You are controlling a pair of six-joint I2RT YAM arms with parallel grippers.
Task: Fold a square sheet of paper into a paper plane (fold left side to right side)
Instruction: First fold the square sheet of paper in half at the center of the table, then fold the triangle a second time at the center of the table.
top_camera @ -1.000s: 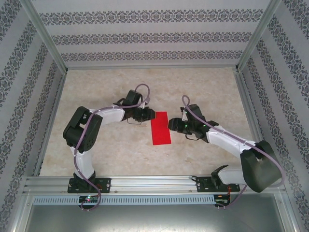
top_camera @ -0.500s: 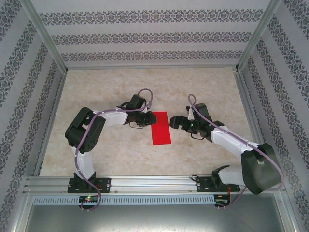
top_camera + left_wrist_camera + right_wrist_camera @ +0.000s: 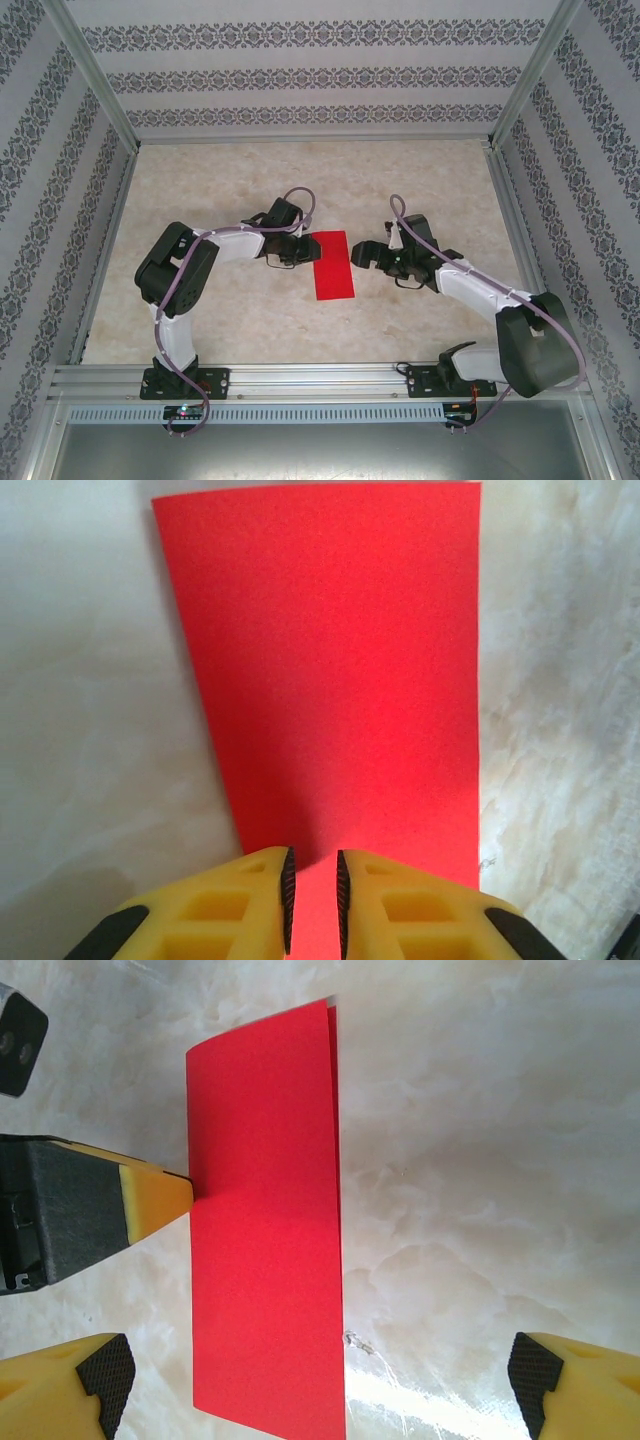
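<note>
Left tool (image 3: 312,895) at sheet (image 3: 340,670) left edge; right tool (image 3: 358,253) spread, just beside.

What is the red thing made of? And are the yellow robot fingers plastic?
The red sheet looks like thin matte paper; it lies folded flat, with two thin edges showing. The yellow fingers are probably moulded plastic, smooth with hollow pockets. Their black pads look like ribbed rubber, though I can't be sure.

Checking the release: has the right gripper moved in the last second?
Yes. The right gripper has backed off the red paper, toward the table's right rail, jaws now open.
</note>
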